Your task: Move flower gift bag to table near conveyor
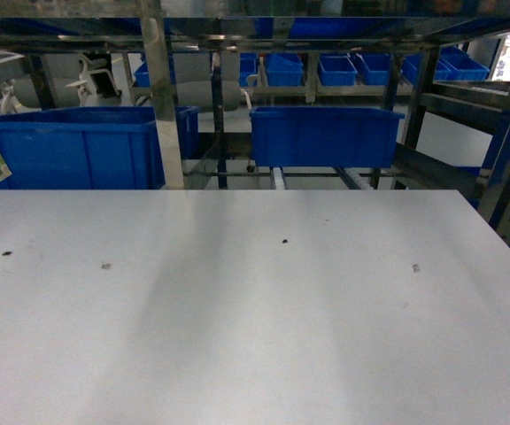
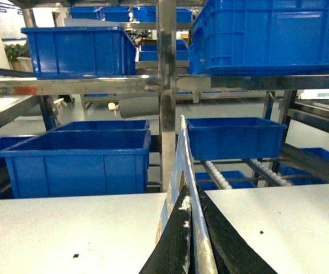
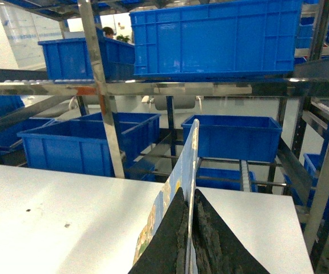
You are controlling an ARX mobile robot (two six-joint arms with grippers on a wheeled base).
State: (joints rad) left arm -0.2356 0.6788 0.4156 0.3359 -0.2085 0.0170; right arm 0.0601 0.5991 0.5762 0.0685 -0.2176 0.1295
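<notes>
A warehouse or logistics floor. Steel racking (image 3: 104, 85) carries rows of blue plastic bins (image 1: 326, 135), and a roller conveyor (image 2: 219, 174) runs behind the white worktop (image 1: 255, 310).

Steel racking (image 1: 162, 97) fills the upper half of the head frame, with shiny uprights and crossbars. Blue bins (image 1: 324, 135) sit on every level: a big one at left (image 1: 78, 146), a row of small ones top right (image 1: 361, 66), more on the upper shelf in both wrist views (image 2: 267, 34). Pale floor (image 2: 221, 108) shows between shelves; bright white wall or window upper left of the right wrist frame (image 3: 21, 28).
</notes>
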